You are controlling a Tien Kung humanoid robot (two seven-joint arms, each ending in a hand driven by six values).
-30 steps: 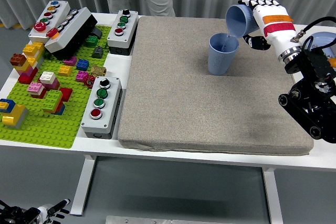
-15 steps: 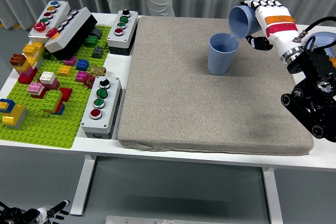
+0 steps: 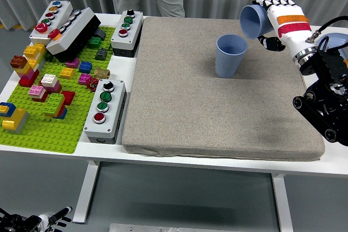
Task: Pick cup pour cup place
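My right hand (image 3: 280, 17) has its fingers clamped on the tilted cup (image 3: 254, 21). Its mouth points down-left, toward the upright cup (image 3: 230, 55) just below. I'd level it next

The right robot hand (image 3: 278, 16) is raised at the far right, white fingers (image 3: 270, 2) curled in a grasp (black forearm angling down behind it).

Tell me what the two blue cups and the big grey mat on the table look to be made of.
Standing cup: likely matte plastic, with an even blue colour, a thin rim and no gloss. Held cup, tilted in the right hand: the same look, probably the same plastic. Mat: seems to be woven fabric over soft padding, with a speckled grey-beige weave and thick rounded edges.
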